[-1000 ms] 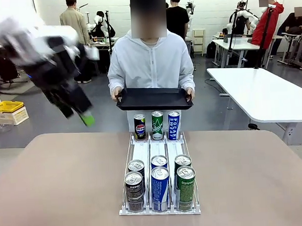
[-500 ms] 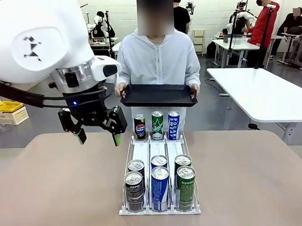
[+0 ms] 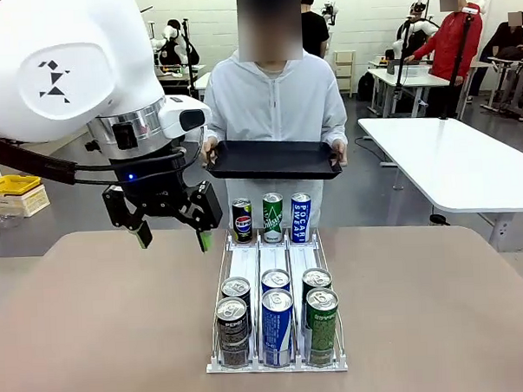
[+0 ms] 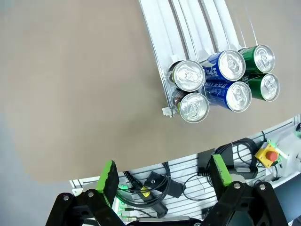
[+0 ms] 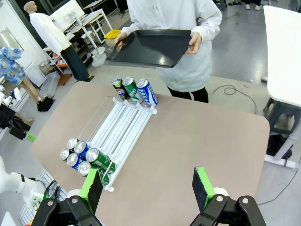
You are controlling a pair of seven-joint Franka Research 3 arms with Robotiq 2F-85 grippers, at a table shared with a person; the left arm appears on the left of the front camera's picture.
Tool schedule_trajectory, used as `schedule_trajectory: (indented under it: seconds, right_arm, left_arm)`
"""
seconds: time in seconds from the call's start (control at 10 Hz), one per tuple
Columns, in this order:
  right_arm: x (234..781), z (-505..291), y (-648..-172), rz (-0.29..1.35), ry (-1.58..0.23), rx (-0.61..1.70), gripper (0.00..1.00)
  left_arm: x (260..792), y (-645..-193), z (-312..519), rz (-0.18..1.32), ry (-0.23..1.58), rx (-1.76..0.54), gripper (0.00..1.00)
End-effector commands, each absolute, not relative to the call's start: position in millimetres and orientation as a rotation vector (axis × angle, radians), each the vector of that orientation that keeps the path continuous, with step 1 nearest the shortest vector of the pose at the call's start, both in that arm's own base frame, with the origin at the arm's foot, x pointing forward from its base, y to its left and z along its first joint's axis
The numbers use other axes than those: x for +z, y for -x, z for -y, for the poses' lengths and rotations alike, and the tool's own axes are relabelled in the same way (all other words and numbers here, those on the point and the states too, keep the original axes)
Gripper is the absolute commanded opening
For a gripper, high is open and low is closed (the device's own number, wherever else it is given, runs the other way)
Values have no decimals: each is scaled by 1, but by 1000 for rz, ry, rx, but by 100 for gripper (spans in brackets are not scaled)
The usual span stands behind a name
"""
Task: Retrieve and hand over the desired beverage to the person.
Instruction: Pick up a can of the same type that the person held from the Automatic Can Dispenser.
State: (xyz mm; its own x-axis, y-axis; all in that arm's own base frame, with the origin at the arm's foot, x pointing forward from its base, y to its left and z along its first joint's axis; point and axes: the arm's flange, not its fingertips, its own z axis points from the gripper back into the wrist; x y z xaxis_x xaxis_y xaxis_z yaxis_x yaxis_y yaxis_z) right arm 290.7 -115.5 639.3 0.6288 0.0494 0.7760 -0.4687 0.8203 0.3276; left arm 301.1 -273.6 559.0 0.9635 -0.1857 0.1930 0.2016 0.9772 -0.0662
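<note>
Front view: cans [image 3: 276, 321] fill the near end of the rack [image 3: 247, 264], lanes bare behind — left pincer [image 3: 172, 241] gapes empty above bare desk [image 3: 102, 316] beside the far cans [image 3: 273, 217], right pincer [image 5: 146, 186] out of view — past the desk's edge the person [image 3: 275, 104] holds a tray [image 3: 273, 159].

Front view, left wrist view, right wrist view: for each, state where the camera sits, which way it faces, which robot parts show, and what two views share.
Front: fixed on the robot's side, facing across the brown table at the person in a white hooded jacket; open left gripper.
Left wrist: above the table, looking down on the white can rack; same gripper below.
Right wrist: high, facing the person's black tray; open right gripper.
Shared: all show the rack.
</note>
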Motion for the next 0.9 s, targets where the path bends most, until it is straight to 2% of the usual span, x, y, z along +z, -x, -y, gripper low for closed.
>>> schedule_trajectory:
  seconds: [0.0,0.3,0.8]
  right_arm:
    - [639,115,-292,849,-571,321,100]
    - [639,115,-292,849,-571,321,100]
    - [639,115,-292,849,-571,321,100]
  left_arm:
    - [560,-301,269,192,71,-217,100]
    - [560,-301,273,187,87,-198,100]
    - [500,-301,338,126,-6,-30,100]
